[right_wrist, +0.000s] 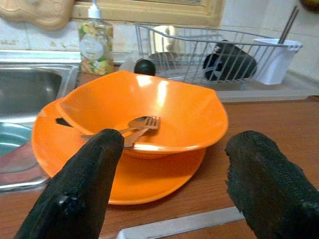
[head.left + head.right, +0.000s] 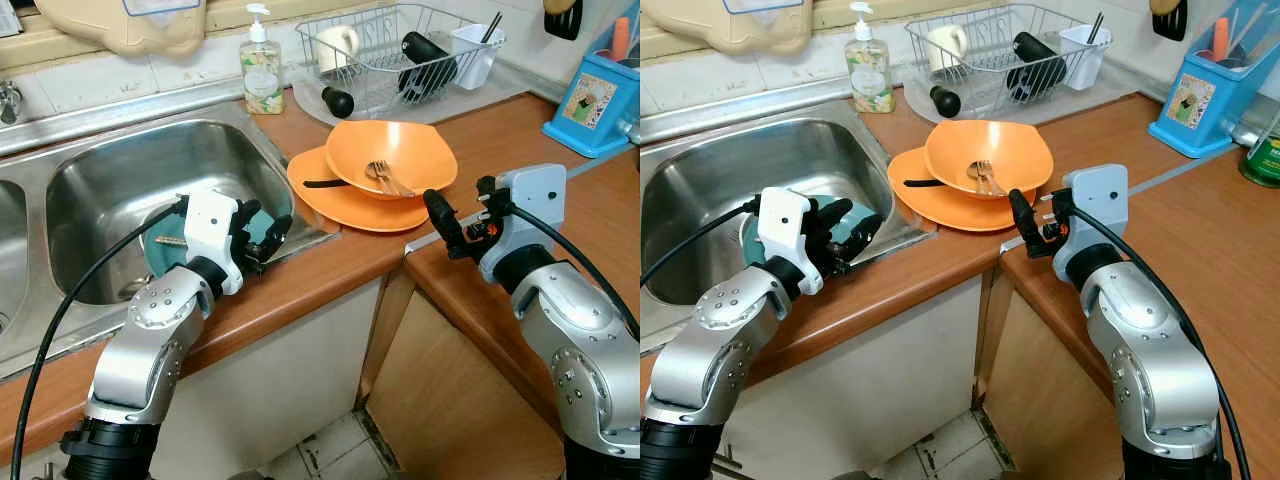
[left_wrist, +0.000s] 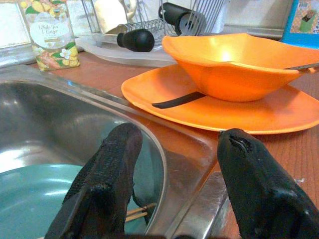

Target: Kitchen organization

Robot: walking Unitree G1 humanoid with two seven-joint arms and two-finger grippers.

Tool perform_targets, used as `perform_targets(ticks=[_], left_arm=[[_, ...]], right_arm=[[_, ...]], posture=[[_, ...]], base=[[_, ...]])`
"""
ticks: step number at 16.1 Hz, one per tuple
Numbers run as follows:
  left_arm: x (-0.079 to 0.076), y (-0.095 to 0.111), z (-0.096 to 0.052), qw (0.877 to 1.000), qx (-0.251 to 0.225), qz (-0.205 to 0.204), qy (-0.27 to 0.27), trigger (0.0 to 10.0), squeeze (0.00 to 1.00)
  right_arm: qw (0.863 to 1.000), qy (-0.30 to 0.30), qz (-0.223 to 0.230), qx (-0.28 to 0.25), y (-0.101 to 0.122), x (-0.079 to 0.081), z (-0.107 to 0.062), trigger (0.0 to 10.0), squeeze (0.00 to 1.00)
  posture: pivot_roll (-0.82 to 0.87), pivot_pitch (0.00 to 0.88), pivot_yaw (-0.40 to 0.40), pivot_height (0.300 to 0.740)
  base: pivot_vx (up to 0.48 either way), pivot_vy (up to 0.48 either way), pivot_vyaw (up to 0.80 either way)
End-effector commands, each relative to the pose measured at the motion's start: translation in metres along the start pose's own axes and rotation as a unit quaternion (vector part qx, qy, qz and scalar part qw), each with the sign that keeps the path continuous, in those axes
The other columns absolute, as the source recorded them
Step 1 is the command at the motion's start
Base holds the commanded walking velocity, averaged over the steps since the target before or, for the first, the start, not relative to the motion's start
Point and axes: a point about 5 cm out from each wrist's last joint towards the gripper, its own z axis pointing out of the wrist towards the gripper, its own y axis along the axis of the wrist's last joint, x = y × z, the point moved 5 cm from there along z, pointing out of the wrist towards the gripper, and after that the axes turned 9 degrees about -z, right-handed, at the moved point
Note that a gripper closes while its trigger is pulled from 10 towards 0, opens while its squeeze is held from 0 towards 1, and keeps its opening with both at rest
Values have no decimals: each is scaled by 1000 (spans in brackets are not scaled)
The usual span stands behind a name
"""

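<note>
Hovering right of centre, the spread right gripper (image 1: 172, 184) faces an orange bowl (image 2: 392, 155) holding what looks like a fork (image 1: 142, 128); gripping its rim could tip cutlery out. Left gripper (image 3: 174, 184), spread, sits at the sink (image 2: 120, 180) edge.

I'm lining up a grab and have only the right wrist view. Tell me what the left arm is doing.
Observer: The left pincer hangs open over the sink's right edge, above a teal plate lying in the basin.
Operator: Tell me what lies under the orange bowl on its far left.
Observer: A black utensil handle rests on the orange plate, running under the orange bowl.
Operator: Say what stands to my right on the counter.
Observer: A blue holder stands right of the dish rack, near the back wall.
Operator: Report my own pincer's place.
Observer: The right pincer hovers open before the counter edge, aimed at the bowl with its fork and spoon.
</note>
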Motion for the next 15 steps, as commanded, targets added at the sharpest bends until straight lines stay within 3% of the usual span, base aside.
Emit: perform_targets(ticks=[1, 4, 9, 10, 11, 13, 14, 15], left_arm=[[0, 5, 0, 1000, -9, 7, -1, 10000, 0], [-11, 6, -8, 998, -3, -3, -58, 10000, 0], [-18, 7, -14, 994, 8, -7, -112, 10000, 0], [-20, 7, -15, 993, 11, -10, -121, 10000, 125], [-22, 6, -16, 991, 17, -10, -130, 10000, 1000], [-26, 1, -18, 990, 28, 6, -138, 10000, 1000], [-26, 0, -18, 990, 31, 7, -139, 10000, 102], [-26, -1, -18, 990, 32, 7, -140, 10000, 0]], right_arm=[[1000, -14, 0, -14, 6, -4, -1, 10000, 0], [1000, -13, -1, -14, 6, -9, 3, 10000, 0], [998, 54, -2, -41, 19, 7, 11, 10000, 0], [997, 59, -3, -42, 19, 8, 12, 10000, 0], [997, 65, -4, -42, 20, 10, 15, 10000, 0], [998, 62, -17, -16, 9, 9, 21, 10000, 0], [998, 61, -20, -8, 6, 8, 23, 10000, 0], [998, 62, -23, 0, 2, 7, 24, 10000, 0]], posture=[[-144, 0, 28, 740], [-130, 0, 23, 740], [-126, 0, 24, 740], [-125, 0, 23, 740], [-125, 0, 23, 740], [-120, 0, 21, 740], [-120, 0, 21, 740], [-120, 0, 21, 740]], base=[[0, 0, 0], [0, 0, 0], [0, 0, 0], [0, 0, 0], [0, 0, 0], [0, 0, 0], [0, 0, 0], [0, 0, 0]])
